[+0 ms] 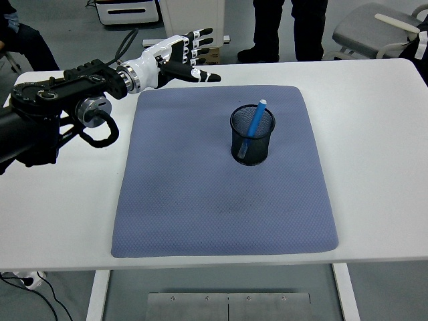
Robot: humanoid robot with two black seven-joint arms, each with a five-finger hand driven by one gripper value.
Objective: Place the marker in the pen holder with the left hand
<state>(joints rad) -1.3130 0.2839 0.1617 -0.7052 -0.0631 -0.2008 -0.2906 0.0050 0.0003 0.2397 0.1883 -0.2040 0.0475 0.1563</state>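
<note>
Left hand (pixel 182 59) hangs spread and empty over my tabletop's far edge; blue marker (pixel 253 128) leans inside black mesh pen holder (pixel 252 136), so I judge placement done.

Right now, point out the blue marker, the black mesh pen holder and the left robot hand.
blue marker (pixel 253 126), head view, mid barrel
black mesh pen holder (pixel 261 148), head view, front wall
left robot hand (pixel 179 55), head view, palm
</note>
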